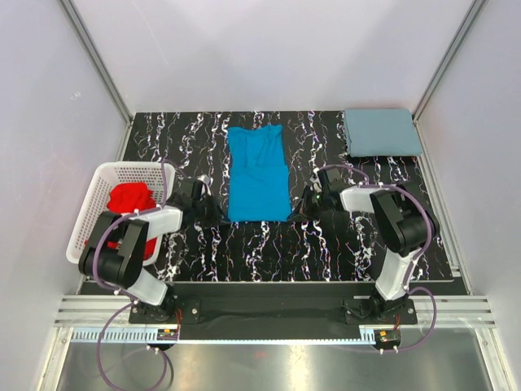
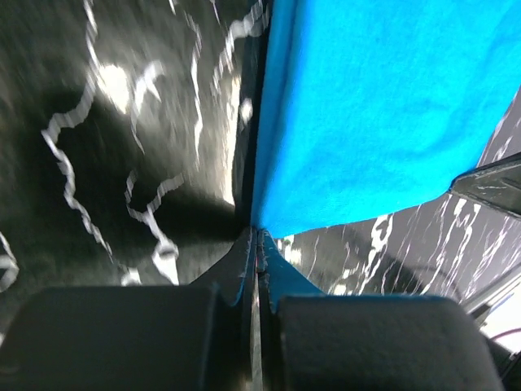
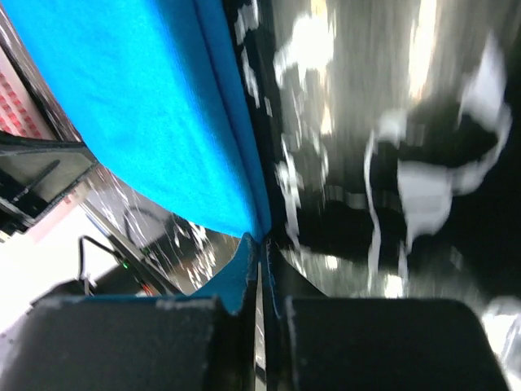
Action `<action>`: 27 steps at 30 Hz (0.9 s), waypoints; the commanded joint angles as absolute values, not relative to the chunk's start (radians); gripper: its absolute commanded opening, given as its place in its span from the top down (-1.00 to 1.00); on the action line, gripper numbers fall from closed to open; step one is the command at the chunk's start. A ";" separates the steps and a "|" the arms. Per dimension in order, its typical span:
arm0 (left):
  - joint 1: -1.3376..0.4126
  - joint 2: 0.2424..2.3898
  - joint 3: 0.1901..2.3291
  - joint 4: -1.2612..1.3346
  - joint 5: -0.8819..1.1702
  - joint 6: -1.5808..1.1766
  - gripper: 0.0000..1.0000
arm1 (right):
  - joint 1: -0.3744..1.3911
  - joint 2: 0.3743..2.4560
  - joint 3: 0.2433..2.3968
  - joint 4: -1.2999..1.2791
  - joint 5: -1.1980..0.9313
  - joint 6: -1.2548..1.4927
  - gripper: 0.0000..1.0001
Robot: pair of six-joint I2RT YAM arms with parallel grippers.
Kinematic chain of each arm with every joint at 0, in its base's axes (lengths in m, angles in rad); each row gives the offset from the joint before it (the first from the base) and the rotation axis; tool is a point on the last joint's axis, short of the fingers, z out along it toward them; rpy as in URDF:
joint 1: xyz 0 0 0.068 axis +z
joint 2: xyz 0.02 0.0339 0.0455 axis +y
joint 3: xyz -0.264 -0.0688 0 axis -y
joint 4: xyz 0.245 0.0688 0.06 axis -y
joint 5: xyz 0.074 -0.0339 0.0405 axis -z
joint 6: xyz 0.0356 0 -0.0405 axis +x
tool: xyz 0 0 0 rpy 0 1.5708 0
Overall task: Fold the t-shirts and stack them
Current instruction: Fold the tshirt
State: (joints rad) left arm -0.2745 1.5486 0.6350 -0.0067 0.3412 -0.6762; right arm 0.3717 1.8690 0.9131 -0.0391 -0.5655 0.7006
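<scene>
Clamped with both jaws on near corners of the bright blue t-shirt (image 1: 259,175); risks slipping off thin hems mid-fold, skewing cloth.

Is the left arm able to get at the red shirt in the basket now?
Probably not yet: the basket sits open beside it, but the left gripper is shut on the blue shirt.

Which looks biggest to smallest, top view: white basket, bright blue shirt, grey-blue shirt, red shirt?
1. white basket.
2. bright blue shirt.
3. folded grey-blue shirt.
4. red shirt, partly hidden.
</scene>
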 commanded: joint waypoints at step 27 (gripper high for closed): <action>-0.600 1.035 0.460 -0.408 0.215 -0.810 1.00 | 0.546 1.293 0.604 -0.498 -0.365 0.692 1.00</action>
State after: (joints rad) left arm -0.5907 1.0237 0.4427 -0.3805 0.2104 -0.8074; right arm 0.5407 1.3289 0.5793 -0.4049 -0.4076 0.6930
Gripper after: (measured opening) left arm 0.008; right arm 0.012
